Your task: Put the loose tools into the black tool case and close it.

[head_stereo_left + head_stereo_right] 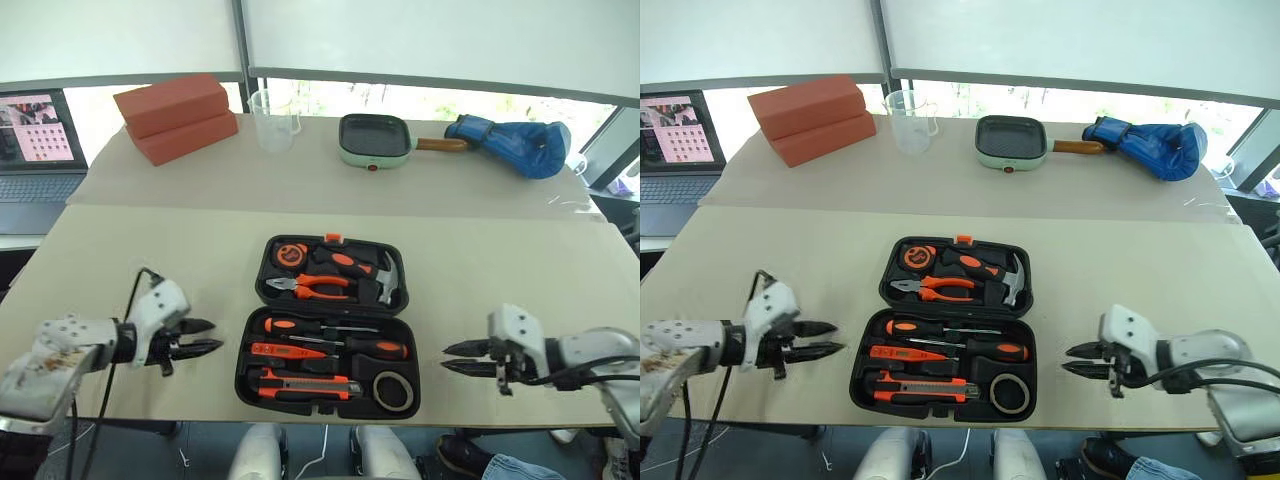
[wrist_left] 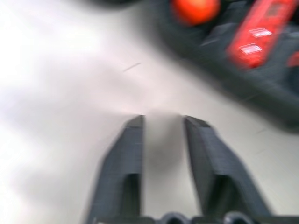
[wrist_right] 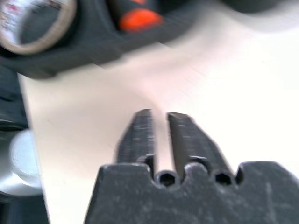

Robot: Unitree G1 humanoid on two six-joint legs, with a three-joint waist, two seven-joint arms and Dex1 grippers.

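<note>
1. Black tool case lies open flat on the table, between the two grippers. Lid half sits on the far side, tray half near the table's front edge.
2. Tray already holds the utility knife, two screwdrivers, the slim orange tool and the tape roll. I see no loose tools on the table, so closing looks like what's left.
3. Left gripper: jaws apart, empty, tips aimed inward at the tray's left wall, near but not touching.
4. Right gripper: jaws slightly apart, empty, tips aimed at the tray's right wall near the tape roll, clear gap.
5. Key relation: the hinge line runs left to right, straight across between the jaws. The lid lies beyond both tips, so either arm must reach past the tray to fold it toward the robot.
6. Left sits a touch nearer the case than right, roughly symmetric.
</note>
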